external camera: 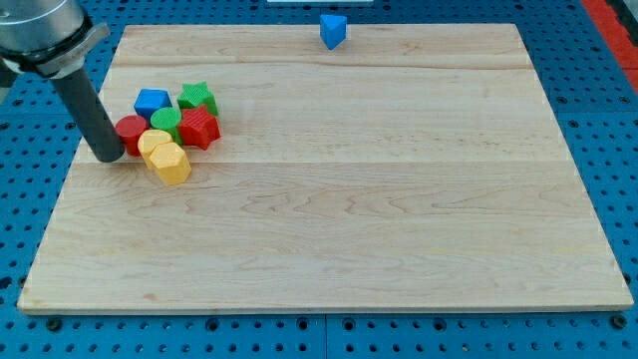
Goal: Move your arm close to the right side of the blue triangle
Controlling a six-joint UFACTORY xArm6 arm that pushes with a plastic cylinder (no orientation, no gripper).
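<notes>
Here my tip (107,156) touches the red block (130,133); blue triangle (333,30) well apart.

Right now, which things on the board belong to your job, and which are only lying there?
For the job: blue triangle at the view's top edge; my tip, far from it, just left of the red round block.

Lying about: red round block, blue block, green star, green round block, red star, two yellow blocks.
</notes>
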